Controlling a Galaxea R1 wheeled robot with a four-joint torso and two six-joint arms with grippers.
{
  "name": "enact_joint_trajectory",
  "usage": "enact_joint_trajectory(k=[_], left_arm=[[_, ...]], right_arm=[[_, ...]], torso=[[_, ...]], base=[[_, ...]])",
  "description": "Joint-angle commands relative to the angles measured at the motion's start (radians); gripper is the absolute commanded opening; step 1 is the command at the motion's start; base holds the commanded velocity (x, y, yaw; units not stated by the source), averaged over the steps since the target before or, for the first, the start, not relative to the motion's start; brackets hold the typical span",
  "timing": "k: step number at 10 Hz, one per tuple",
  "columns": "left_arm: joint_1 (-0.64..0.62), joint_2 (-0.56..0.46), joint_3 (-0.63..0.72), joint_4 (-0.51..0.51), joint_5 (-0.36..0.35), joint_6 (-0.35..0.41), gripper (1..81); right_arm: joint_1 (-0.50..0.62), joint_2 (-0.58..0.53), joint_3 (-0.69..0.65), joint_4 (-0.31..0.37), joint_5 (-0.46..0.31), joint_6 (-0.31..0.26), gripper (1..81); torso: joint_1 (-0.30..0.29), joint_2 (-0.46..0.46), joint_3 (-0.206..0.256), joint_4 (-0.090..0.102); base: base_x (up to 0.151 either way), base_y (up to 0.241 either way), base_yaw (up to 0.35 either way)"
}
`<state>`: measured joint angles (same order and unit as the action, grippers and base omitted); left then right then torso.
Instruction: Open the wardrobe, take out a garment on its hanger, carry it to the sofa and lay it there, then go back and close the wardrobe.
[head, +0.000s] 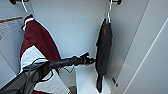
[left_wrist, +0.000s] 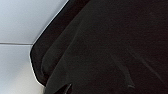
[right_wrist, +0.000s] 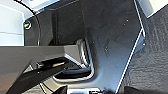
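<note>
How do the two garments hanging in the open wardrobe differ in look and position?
The black garment is plain dark all over; the maroon garment has a white panel. The black one hangs slim and narrow on the right of the wardrobe; the maroon one spreads wide on the left. The left gripper reaches right up to the black garment's edge, while the left arm passes in front of the maroon one. Both hang from white hangers.
</note>
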<state>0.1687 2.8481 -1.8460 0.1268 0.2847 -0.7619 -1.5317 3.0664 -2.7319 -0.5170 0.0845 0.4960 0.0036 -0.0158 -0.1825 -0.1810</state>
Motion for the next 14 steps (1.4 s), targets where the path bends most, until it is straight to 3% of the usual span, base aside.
enact_joint_trajectory(k=[1,8,14], left_arm=[[-0.257,-0.002,-0.007,-0.006,-0.036,-0.078,81.1],[-0.456,0.002,-0.007,-0.006,-0.050,-0.269,81.1],[-0.620,-0.019,0.000,-0.009,-0.058,-0.375,81.1]], right_arm=[[0.020,0.004,0.000,-0.008,-0.049,0.004,81.1],[0.015,0.016,-0.006,-0.008,-0.049,0.003,81.1],[0.009,0.021,-0.004,-0.008,-0.049,0.004,81.1]], torso=[[0.000,0.000,0.000,0.000],[0.000,0.000,0.000,0.000],[0.001,0.000,-0.001,0.000]], base=[[0.000,0.000,0.000],[0.000,0.000,0.000],[0.000,0.000,0.000]])
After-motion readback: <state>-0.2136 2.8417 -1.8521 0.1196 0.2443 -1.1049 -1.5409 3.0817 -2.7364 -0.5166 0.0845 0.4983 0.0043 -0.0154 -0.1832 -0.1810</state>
